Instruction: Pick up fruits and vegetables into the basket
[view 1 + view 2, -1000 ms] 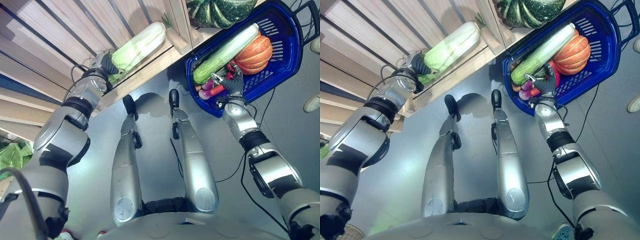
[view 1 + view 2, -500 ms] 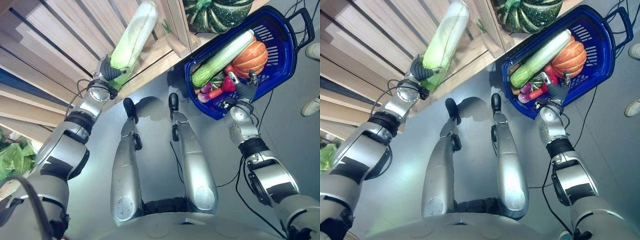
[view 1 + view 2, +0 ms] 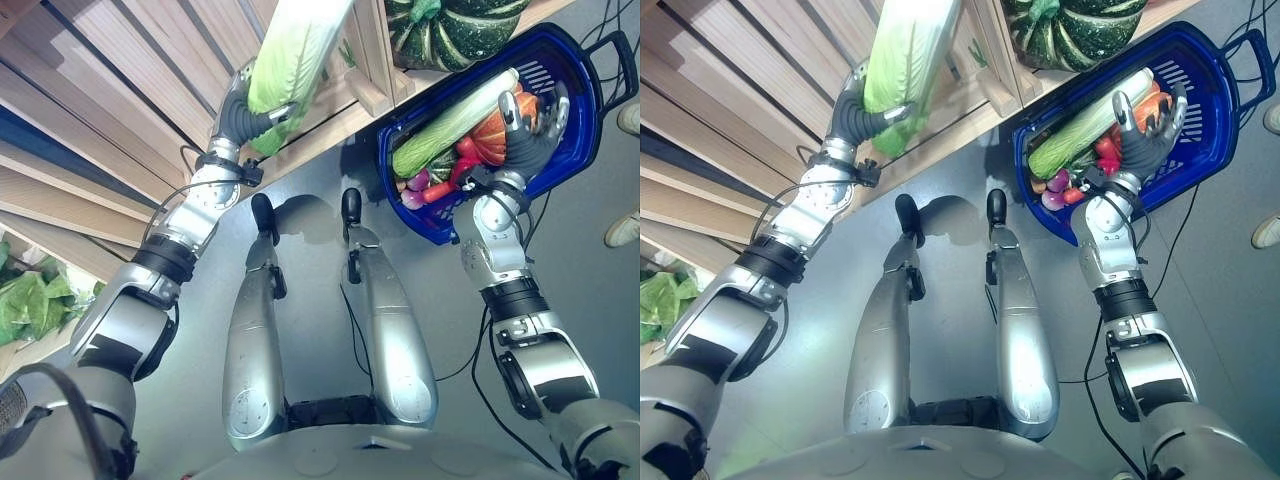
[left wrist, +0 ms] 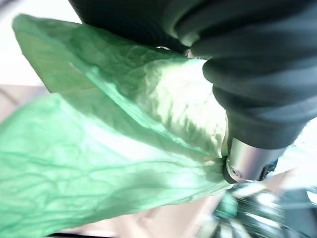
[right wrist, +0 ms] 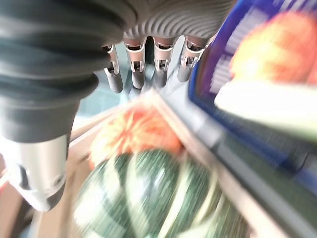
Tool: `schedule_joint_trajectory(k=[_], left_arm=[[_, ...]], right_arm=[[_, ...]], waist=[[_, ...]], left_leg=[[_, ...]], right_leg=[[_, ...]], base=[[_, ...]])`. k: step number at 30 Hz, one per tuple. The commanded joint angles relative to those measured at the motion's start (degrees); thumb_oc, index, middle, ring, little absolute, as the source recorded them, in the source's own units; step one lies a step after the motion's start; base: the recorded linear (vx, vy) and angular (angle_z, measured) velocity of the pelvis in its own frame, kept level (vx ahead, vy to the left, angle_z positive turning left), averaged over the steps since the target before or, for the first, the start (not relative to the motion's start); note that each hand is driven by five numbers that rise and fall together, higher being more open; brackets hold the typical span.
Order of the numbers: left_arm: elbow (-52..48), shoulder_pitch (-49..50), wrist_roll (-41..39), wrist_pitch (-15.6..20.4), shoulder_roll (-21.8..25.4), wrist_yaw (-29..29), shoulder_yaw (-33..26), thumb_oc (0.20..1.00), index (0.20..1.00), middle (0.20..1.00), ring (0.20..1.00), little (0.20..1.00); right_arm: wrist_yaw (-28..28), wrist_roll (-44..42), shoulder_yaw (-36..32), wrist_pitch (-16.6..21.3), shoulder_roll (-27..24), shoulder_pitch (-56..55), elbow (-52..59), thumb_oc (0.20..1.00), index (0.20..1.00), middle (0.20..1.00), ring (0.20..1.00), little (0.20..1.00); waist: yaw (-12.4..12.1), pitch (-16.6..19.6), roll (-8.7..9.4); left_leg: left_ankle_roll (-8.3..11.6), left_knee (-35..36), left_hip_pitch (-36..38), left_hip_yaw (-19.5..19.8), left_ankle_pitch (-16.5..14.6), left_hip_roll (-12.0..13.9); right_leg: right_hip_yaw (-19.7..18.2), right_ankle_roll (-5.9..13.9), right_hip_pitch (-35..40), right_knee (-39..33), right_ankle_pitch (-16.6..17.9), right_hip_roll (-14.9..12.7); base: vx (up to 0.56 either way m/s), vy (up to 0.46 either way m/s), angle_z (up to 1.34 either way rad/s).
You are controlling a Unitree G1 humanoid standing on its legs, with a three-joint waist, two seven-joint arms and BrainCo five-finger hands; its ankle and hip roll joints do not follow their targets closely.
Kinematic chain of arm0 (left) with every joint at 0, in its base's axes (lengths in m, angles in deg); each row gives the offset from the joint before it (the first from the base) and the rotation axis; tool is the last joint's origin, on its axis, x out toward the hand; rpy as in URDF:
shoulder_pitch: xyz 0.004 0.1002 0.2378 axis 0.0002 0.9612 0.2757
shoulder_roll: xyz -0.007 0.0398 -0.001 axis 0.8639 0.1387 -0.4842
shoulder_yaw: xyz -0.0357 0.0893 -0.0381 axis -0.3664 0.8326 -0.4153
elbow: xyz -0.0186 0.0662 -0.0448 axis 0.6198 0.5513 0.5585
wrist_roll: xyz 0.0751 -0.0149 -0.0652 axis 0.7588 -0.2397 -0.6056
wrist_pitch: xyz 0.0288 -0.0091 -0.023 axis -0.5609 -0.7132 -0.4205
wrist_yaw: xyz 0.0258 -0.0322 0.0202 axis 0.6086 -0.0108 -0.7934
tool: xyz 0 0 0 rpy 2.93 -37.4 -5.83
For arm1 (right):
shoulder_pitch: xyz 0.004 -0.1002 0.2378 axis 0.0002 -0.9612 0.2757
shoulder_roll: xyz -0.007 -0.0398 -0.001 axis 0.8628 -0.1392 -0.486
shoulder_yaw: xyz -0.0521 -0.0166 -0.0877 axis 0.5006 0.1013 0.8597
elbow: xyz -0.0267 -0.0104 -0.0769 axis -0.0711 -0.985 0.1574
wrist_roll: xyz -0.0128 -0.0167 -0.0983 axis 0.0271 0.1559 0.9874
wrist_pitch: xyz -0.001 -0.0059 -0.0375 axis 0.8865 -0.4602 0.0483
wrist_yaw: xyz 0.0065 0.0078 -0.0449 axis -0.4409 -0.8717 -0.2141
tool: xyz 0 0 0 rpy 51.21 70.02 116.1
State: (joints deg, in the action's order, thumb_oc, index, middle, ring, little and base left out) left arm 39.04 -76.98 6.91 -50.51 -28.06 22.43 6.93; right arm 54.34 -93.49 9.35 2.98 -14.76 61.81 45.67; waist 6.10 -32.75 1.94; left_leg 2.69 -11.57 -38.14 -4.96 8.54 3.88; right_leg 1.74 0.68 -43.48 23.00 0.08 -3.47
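In left hand [image 3: 243, 112], leafy cabbage [image 3: 290, 55] (long, crinkled)

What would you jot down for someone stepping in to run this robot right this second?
Left robot hand: shut on the napa cabbage, held up against the wooden shelf.
Right robot hand: open, empty, fingers spread above the blue basket.
Done: the basket already holds a long pale-green vegetable, an orange pumpkin and small red and purple produce.
Left: carry the cabbage over and put it in the basket. A dark green striped squash sits on the shelf beside the basket, probably next.
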Motion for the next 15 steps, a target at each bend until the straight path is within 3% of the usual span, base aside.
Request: schedule_joint_trajectory(k=[1, 5, 11, 15], left_arm=[[-7.41, -0.23, 2.91, 6.06, -0.04, 2.94, -2.8, 0.2, 0.2, 0.2, 0.2, 0.2], [-10.36, -0.84, 4.14, 5.74, 0.17, 4.68, -2.35, 0.2, 0.2, 0.2, 0.2, 0.2], [-15.75, -1.2, 4.08, 4.27, 1.96, 10.9, -1.41, 0.2, 0.2, 0.2, 0.2, 0.2], [-16.78, -2.07, 4.89, 2.5, 2.8, 12.63, 0.09, 0.2, 0.2, 0.2, 0.2, 0.2]], right_arm=[[-10.73, 0.25, -1.4, 3.68, 0.93, -3.8, 8.54, 1.0, 1.0, 1.0, 1.0, 1.0], [-18.32, -2.82, -0.53, 2.93, 1.36, -4.01, 11.35, 1.0, 1.0, 1.0, 1.0, 1.0], [-32.47, -10.23, 2.55, -2.57, 0.76, -4.61, 16.53, 1.0, 1.0, 1.0, 1.0, 1.0], [-36.18, -13.25, 3.72, -5.7, 0.39, -3.88, 18.38, 1.0, 1.0, 1.0, 1.0, 1.0]], waist=[[-0.41, 2.95, 0.21], [-0.18, 2.95, 0.2], [-0.19, 2.95, 0.18], [-0.23, 2.95, 0.09]], left_leg=[[0.08, -3.38, -0.1, 1.99, -7.34, -1.1], [0.09, -3.05, -0.23, 1.82, -6.63, -0.98], [0.21, -3.0, 0.03, 1.36, -6.62, -0.67], [0.29, -2.92, -0.49, 1.33, -6.0, -0.52]], right_leg=[[1.12, 2.66, 3.56, -3.98, 0.56, 0.76], [1.17, 2.63, 3.55, -4.16, 0.85, 0.79], [1.33, 2.6, 4.08, -4.23, 0.28, 0.61], [1.44, 2.49, 3.74, -4.36, 0.59, 0.56]], base=[[0.0, 0.0, 0.0], [0.0, 0.0, 0.0], [0.0, 0.0, 0.0], [0.0, 0.0, 0.0]])
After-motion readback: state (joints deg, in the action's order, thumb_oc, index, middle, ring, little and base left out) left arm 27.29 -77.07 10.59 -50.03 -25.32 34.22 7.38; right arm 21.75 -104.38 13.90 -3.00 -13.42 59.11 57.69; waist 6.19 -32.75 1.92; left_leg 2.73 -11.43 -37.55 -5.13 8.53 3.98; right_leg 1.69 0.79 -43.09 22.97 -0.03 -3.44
